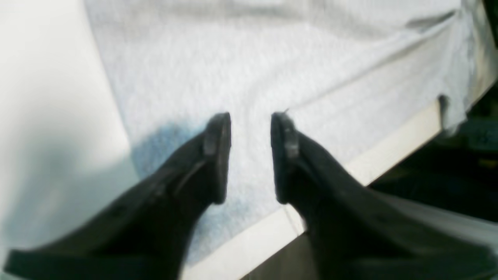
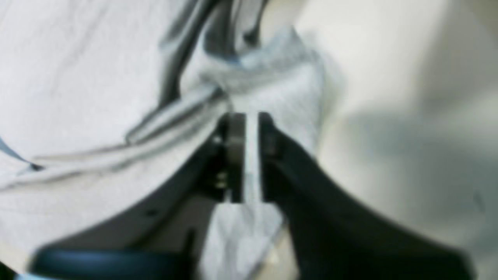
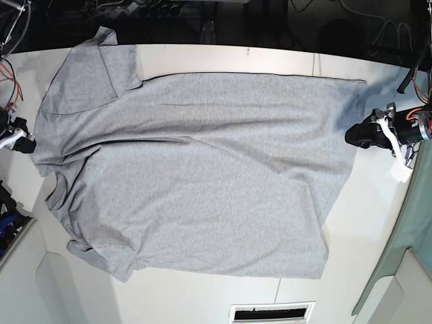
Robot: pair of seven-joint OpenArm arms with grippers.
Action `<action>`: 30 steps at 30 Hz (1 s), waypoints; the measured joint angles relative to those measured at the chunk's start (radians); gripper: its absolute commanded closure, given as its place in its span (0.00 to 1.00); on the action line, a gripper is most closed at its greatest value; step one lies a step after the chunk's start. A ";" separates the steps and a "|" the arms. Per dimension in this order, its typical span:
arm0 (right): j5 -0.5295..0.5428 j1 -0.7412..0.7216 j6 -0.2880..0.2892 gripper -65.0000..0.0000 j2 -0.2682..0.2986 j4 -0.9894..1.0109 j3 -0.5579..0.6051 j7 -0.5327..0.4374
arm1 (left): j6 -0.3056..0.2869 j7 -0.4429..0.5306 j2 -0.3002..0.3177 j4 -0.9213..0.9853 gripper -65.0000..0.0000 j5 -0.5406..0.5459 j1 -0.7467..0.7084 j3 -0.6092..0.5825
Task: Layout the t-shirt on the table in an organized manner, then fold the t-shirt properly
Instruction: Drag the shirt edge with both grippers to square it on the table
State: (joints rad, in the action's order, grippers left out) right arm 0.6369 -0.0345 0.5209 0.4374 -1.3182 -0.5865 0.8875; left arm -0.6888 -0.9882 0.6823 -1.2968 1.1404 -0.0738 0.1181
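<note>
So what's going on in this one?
A two-armed robot is laying out a grey t-shirt on a white table. The shirt lies spread nearly flat. The left gripper is open over the hem. The right gripper is empty, its narrowly parted jaws above the cloth at the shirt's opposite end. No fold is made yet.

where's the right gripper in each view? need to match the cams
Left wrist: not in it; the pair of dark jaws there belongs to the left gripper, open over the t-shirt.
Right wrist: right gripper at centre, jaws narrowly apart and empty above the t-shirt.
Base: right gripper at the far left edge, at the shirt's edge.
Shared landmark: the grey t-shirt, seen in all three.
</note>
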 measured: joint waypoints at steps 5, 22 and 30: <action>0.053 0.175 0.004 0.62 0.059 -0.018 -0.051 -0.003 | 0.000 0.004 0.002 0.000 0.51 0.000 -0.039 0.018; 0.122 0.337 0.033 0.50 0.030 -0.017 -0.008 -0.004 | 0.000 0.008 -0.001 0.000 0.51 -0.044 -0.128 0.017; 0.180 0.331 0.039 0.50 -0.024 -0.025 0.151 -0.037 | 0.003 0.034 -0.001 0.000 0.51 -0.162 -0.129 0.017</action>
State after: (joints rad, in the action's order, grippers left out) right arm 0.8165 0.2962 0.5594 0.4129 -1.3430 -0.4355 0.8501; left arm -0.6853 -0.9543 0.6811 -1.2968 0.9783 -0.2031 0.1349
